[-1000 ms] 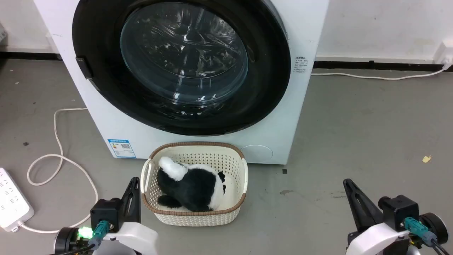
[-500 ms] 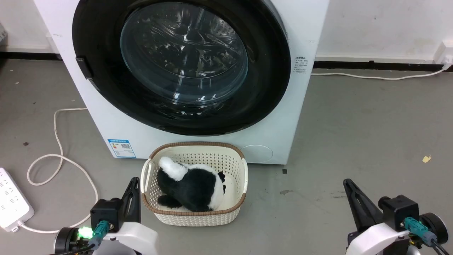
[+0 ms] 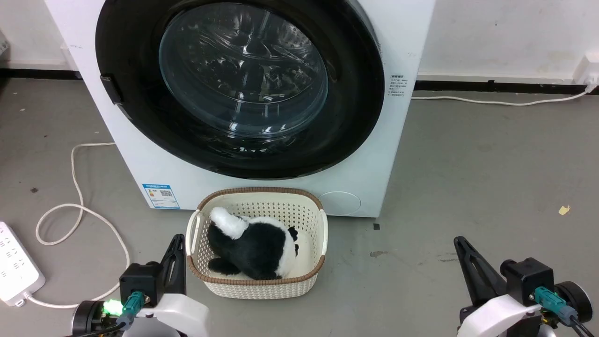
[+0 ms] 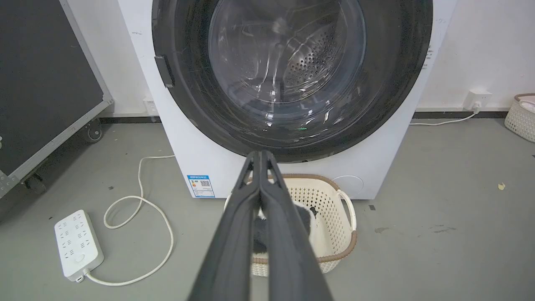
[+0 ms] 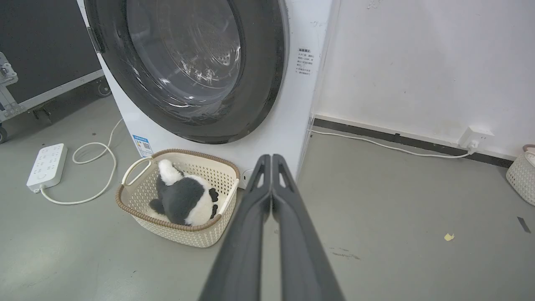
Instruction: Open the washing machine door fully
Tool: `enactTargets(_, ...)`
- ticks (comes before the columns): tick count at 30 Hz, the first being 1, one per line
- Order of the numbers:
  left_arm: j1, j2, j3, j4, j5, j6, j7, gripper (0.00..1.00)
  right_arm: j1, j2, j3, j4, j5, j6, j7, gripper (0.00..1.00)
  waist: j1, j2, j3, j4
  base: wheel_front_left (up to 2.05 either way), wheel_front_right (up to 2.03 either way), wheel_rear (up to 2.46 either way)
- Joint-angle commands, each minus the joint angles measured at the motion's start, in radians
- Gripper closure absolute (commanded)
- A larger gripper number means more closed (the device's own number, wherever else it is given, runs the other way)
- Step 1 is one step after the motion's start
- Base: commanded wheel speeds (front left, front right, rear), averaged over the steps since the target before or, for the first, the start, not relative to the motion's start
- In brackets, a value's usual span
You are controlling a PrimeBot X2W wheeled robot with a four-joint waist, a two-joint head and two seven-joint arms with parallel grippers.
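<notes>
The washing machine (image 3: 135, 154), a big white front-loading box, stands upright at the far edge of the grey floor (image 3: 468, 187). Its door (image 3: 360, 93) is closed, flush with the front. It has a wide glossy black rim around a bulging clear glass bowl, with a dark tab (image 3: 111, 89) on the rim's left. A blue label sticker (image 3: 160, 195) sits low on the front.

The washing machine (image 3: 140, 154) is white. The washing machine door (image 3: 360, 93) has a glossy black rim and a clear glass centre. The label sticker (image 3: 160, 195), low left on the front, is blue and white. The basket (image 3: 262, 208), near, is cream, grid-perforated and brown-rimmed. The plush toy (image 3: 252, 248) in it is patched black and white. The floor (image 3: 468, 187) is grey. The cable (image 3: 75, 210) and power strip (image 3: 16, 267), left, are white.
</notes>
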Motion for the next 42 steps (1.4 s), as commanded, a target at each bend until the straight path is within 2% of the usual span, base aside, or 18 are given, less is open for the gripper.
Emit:
enactTargets(1, -0.005, 0.001, 0.0, -0.004, 0.009, -0.004, 0.0, 1.0, -0.014, 0.004, 0.0, -0.004, -0.008, -0.001, 0.0, 1.0, 0.0, 0.0, 0.0, 0.0, 0.0, 0.0, 0.0)
enactTargets(42, -0.005, 0.001, 0.0, -0.004, 0.009, -0.004, 0.0, 1.0, -0.014, 0.004, 0.0, -0.004, -0.008, -0.001, 0.0, 1.0, 0.0, 0.0, 0.0, 0.0, 0.0, 0.0, 0.0)
